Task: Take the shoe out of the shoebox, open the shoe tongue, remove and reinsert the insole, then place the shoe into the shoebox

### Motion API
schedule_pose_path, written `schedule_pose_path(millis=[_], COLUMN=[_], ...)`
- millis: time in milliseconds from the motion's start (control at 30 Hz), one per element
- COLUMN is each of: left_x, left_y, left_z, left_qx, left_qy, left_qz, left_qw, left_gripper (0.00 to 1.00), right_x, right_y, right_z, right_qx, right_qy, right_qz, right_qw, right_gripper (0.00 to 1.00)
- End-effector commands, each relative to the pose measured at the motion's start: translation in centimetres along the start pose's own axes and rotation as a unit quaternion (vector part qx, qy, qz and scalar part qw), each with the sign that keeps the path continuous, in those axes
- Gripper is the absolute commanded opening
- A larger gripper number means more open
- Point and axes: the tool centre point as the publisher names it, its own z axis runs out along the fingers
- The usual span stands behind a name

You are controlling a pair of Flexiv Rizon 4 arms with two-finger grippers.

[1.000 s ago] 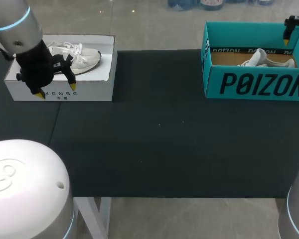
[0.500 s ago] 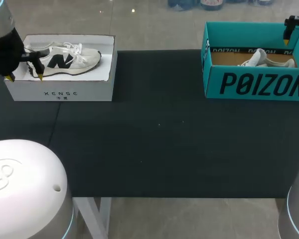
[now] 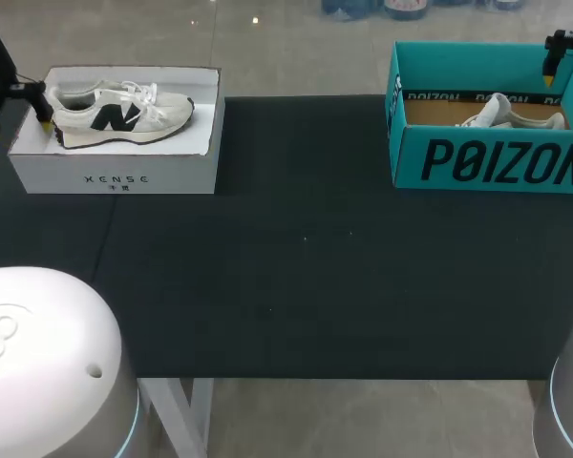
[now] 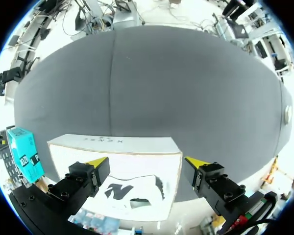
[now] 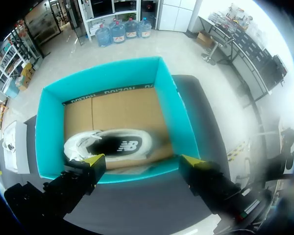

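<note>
A white shoe (image 3: pixel 119 108) with a black logo lies on its side in a white shoebox (image 3: pixel 115 170) at the table's far left. My left gripper (image 3: pixel 18 124) hangs open at the box's left end, above the shoe's heel. In the left wrist view the left gripper (image 4: pixel 147 162) is open and empty over the white shoebox (image 4: pixel 137 161) and shoe (image 4: pixel 132 188). A second white shoe (image 3: pixel 501 113) lies in a teal shoebox (image 3: pixel 487 162) at the far right. My right gripper (image 5: pixel 141 159) hovers open above that teal shoebox (image 5: pixel 172 115) and shoe (image 5: pixel 108 144).
Dark cloth (image 3: pixel 306 258) covers the table between the two boxes. My two arm bases (image 3: pixel 48 372) rise at the near corners.
My left arm has swung left and back from in front of the white box to its left end, uncovering the shoe. The right arm has kept still.
</note>
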Motion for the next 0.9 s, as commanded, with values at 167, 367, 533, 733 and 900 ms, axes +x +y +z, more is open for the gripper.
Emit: schedule_pose_path(millis=[167,367,533,733,900], left_x=[2.5,3.3,3.3,3.3,3.3], left_y=[6.2,9.6,11.1,13.2,14.4], left_z=[1.5,1.9,2.3,4.1,5.3], left_qx=[0.014,0.0,0.001,0.01,0.013], left_qy=[0.012,0.025,0.018,0.006,0.007], left_qz=[0.014,0.017,0.014,0.009,0.0], left_qw=[1.0,1.0,1.0,1.0,1.0], left_gripper=[1.0,1.0,1.0,1.0,1.0], right_x=[0.0,0.0,0.0,0.0,0.0], right_y=[0.0,0.0,0.0,0.0,0.0], right_z=[0.0,0.0,0.0,0.0,0.0], right_qx=[0.0,0.0,0.0,0.0,0.0], right_qy=[-0.001,-0.001,-0.001,-0.001,-0.001], right_qz=[0.0,0.0,0.0,0.0,0.0], right_qw=[1.0,1.0,1.0,1.0,1.0], right_gripper=[1.0,1.0,1.0,1.0,1.0])
